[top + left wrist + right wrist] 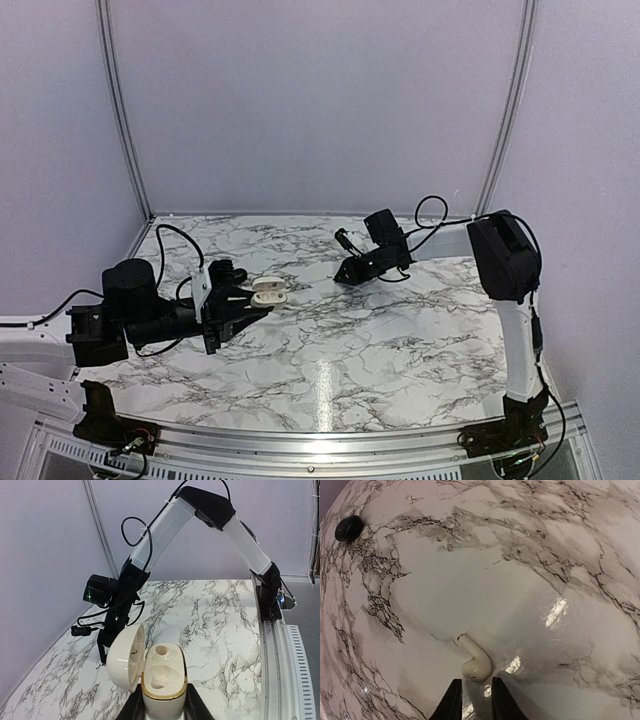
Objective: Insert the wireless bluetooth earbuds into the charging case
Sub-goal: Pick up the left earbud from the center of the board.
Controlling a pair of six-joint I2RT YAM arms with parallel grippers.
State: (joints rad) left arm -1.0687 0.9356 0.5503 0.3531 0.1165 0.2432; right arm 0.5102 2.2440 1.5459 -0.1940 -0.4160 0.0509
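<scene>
White and glossy, the charging case (162, 677) sits clamped in the left gripper (165, 702). Its base is pinched between the two black fingers (134, 707) and its domed lid (125, 657) is swung open to the left. The case's top face is turned towards the wrist camera, showing two hollow wells and a thin gold band around the rim.

From above, the case (268, 291) is held off the marble table (400, 340), left of centre. The left arm (130, 300) lies low and nearly level, reaching rightwards.

A white earbud (475, 662) lies on the marble just ahead of the right gripper (476, 692). Its rounded head is nearest the tips and its short stem points away, up and to the left. The jaws stand narrowly parted with nothing between them. The head is very close to the tips, but I cannot tell whether it touches them.

A small round black object (348, 528) rests well apart, towards the far left of the right wrist view; I cannot tell what it is.

The right arm (505, 270) rises from its base at the near right edge and bends at a high elbow. Its forearm then slopes down and left, so the gripper (345, 272) angles down at the table's far middle, well clear of the case.
</scene>
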